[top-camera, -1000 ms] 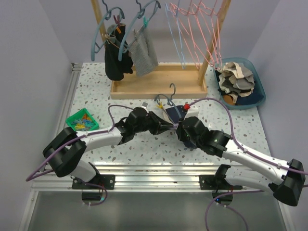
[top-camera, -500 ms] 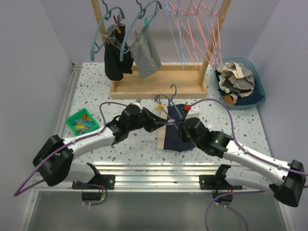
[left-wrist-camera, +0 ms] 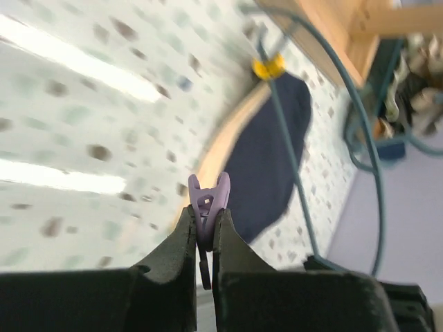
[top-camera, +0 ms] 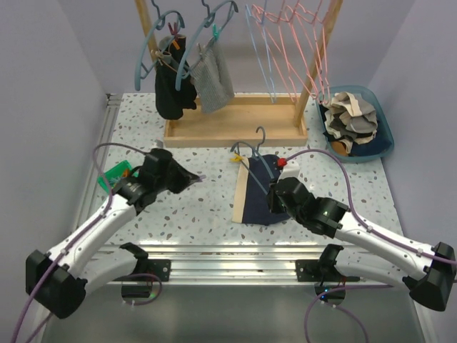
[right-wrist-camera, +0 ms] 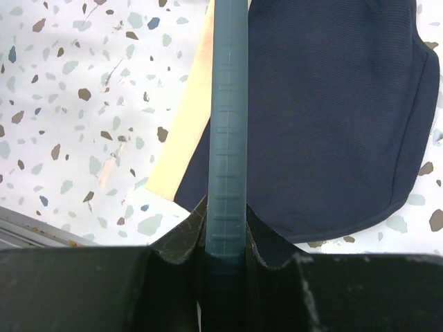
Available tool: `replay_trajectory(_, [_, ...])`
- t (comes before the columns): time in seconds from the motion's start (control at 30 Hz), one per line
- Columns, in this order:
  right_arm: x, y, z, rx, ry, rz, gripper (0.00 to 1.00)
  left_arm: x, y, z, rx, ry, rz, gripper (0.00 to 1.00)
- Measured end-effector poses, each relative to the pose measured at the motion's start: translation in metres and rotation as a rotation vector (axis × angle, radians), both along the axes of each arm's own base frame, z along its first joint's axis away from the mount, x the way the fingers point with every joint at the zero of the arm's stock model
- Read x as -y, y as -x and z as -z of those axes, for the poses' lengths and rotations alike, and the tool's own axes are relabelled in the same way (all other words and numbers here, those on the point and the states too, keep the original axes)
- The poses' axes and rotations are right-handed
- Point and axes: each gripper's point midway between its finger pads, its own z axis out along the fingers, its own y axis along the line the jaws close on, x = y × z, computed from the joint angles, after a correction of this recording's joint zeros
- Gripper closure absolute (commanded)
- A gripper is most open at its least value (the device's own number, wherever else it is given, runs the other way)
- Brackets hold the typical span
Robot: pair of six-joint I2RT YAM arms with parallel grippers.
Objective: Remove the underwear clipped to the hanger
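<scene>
Carrying the freed small purple plastic clip (left-wrist-camera: 208,205) away in the closed left hand (left-wrist-camera: 204,229); clamping the teal plastic hanger (right-wrist-camera: 228,104) with the right hand (right-wrist-camera: 227,220), likely leaving the navy fabric underwear (top-camera: 258,199) partly released.

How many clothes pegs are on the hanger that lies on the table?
1: a yellow peg at the hanger's left end. The right arm may hide another. The purple peg is off, in the left pincer.

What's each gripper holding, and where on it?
Left gripper: purple plastic clothespin, by one end. Right gripper: teal hanger, on its straight arm.
</scene>
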Motion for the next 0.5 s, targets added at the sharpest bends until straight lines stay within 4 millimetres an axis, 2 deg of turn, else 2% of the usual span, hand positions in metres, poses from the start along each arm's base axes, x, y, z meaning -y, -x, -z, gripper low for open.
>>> replay_trajectory(0.13, [0.0, 0.0, 0.0, 0.0, -0.001, -0.001, 1.0, -0.109, -0.011, -0.001, 0.022, -0.19, -0.256, 1.0])
replay_trajectory(0.2, [0.0, 0.001, 0.0, -0.001, -0.003, -0.003, 1.0, -0.155, -0.009, -0.004, 0.011, -0.288, -0.367, 1.0])
replay_trajectory(0.37, [-0.001, 0.002, -0.002, 0.0, -0.01, -0.008, 1.0, -0.222, -0.004, 0.0, -0.062, -0.467, -0.492, 1.0])
replay_trajectory(0.5, [0.001, 0.003, -0.003, -0.001, -0.01, -0.012, 1.0, -0.265, -0.001, 0.009, -0.137, -0.572, -0.574, 1.0])
